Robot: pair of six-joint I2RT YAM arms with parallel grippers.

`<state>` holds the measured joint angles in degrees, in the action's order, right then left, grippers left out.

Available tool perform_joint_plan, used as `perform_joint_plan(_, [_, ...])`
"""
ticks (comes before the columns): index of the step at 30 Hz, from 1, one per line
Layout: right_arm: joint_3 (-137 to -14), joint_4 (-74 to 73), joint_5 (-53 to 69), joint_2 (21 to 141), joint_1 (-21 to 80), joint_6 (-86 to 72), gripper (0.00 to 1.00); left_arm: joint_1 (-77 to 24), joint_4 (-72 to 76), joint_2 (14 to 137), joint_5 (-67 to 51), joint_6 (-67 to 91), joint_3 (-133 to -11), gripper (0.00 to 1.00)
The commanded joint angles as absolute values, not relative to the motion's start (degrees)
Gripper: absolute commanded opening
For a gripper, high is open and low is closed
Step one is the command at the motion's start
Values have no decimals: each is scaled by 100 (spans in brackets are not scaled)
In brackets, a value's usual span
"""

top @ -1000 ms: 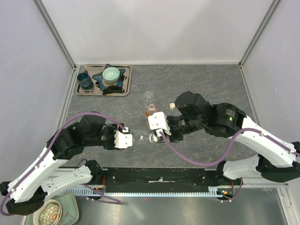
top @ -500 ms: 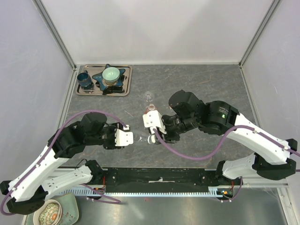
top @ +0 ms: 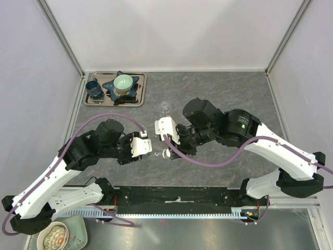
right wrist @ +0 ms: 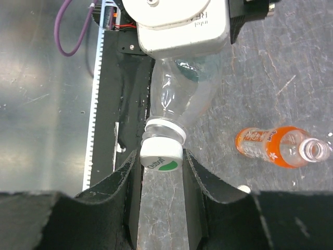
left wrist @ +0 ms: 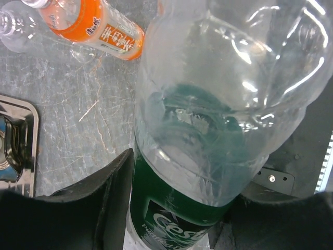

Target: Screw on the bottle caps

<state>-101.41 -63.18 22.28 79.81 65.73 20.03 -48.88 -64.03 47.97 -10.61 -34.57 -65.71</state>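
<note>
The right arm has drawn in toward the left one since a second ago, swinging leftward until its fingers met the neck of the clear bottle (left wrist: 208, 130) that the left arm carries. The left gripper (left wrist: 179, 213) is clamped around that bottle's body at the green label, jaws partway apart to fit it. The right gripper (right wrist: 161, 162) is pinched tight on a white cap (right wrist: 161, 154), which sits on the bottle's mouth – whether any thread has caught, I cannot tell.

Beyond the clear bottle stands the orange bottle (right wrist: 270, 147), upright with its mouth open (a loose cap (right wrist: 242, 188) rests just beside it), and past that the small bottle (top: 165, 108).

The likely trouble is cross-threading: bottle and cap look slightly out of line, so a turn could jam the cap crooked. The thin plastic wall may also buckle or spin in the left jaws – then the cap turns the bottle instead of tightening.
</note>
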Motion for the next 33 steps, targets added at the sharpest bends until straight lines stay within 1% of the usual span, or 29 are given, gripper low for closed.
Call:
perform_joint_plan(1, [-10011, -5185, 1785, 8262, 6645, 1723, 37, -4975, -3877, 4764, -1627, -2330, -6909, 9])
perform_joint_plan(5, [-10300, -5484, 1731, 8454, 6645, 1609, 38, -4983, -3613, 4728, -1591, -1969, -6671, 9])
perform_joint_plan(9, [-10687, -5897, 1749, 8666, 6645, 1521, 37, -4983, -3586, 4851, -1722, -1758, -6697, 9])
perform_joint_plan(15, [-10819, -5932, 1644, 8684, 6645, 1406, 37, -4983, -3481, 4790, -1758, -1530, -6610, 9])
perform_joint_plan(18, [-10828, -6029, 1933, 8719, 6645, 1450, 37, -4983, -3454, 4746, -1732, -1512, -6522, 9])
perform_joint_plan(19, [-10828, -6055, 2203, 8710, 6645, 1502, 37, -4975, -3454, 4729, -1714, -1512, -6513, 9])
perform_joint_plan(23, [-10811, -6187, 2478, 8640, 6645, 1634, 37, -4975, -3498, 4685, -1731, -1582, -6469, 9])
perform_joint_plan(29, [-10802, -6276, 2470, 8508, 6645, 1714, 37, -4983, -3490, 4614, -1714, -1652, -6363, 9])
perform_joint_plan(33, [-10837, -6249, 2478, 8639, 6645, 1653, 37, -4983, -3314, 4562, -1661, -1425, -6276, 8])
